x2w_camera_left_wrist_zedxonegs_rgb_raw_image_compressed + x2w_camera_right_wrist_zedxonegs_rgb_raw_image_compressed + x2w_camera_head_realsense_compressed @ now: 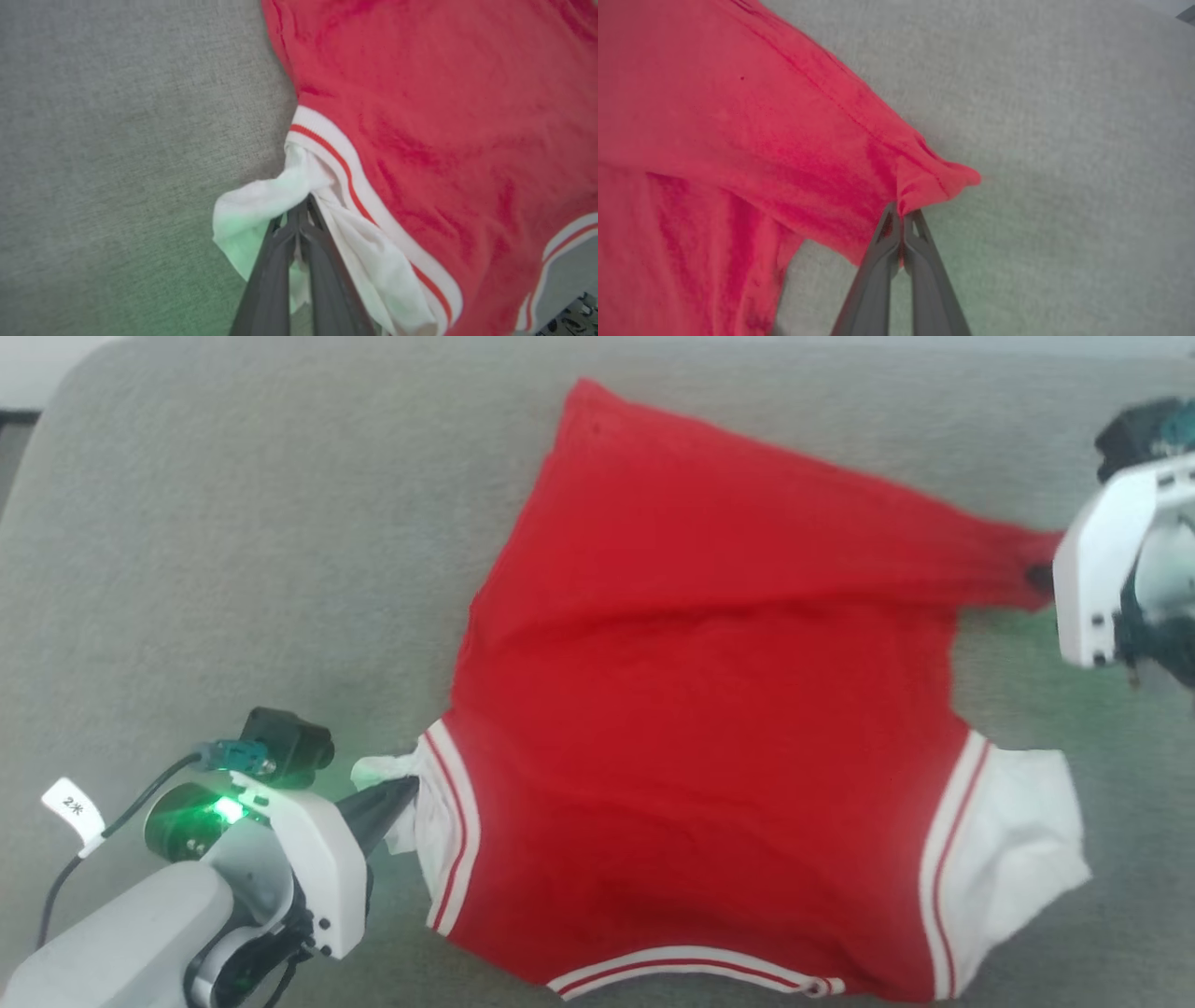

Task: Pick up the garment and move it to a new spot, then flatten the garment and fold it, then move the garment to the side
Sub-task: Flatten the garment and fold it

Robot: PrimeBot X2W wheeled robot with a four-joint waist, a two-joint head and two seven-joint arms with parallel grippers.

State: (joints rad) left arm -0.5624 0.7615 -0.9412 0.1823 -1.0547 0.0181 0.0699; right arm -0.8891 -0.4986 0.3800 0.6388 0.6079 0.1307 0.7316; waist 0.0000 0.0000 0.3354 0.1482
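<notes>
Garment [709,728] lies spread on the grey fabric surface [233,523], plain red side up, roughly centre of the head view, collar trim [691,971] toward the robot. Its near edge by the collar trim runs just above the bottom of the frame, so that hem line is fully in view. Left gripper [406,793] sits at the lower left, fingers closed to a point and pinching the bunched white sleeve [392,775]. The left wrist view confirms it: left gripper [303,205] has jaws together with white cloth caught at the tips, some of it draped over the fingers [327,280] and hiding their inner faces. Green glow from the wrist light tints the sleeve and the surface there. Right gripper [1041,577] is at the right edge, blurred and mostly masked by its own white housing [1102,579]; only a dark tip shows where the red corner is drawn out to a point. In the right wrist view the right gripper [901,212] is clamped on that red corner [938,179] at a stitched hem, no gap between the jaws. The cloth is pulled into a ridge from that corner across the body. The other white sleeve [1018,859] lies flat and loose. The dark patterned patch [572,317] in the corner of the left wrist view is too small to identify.
</notes>
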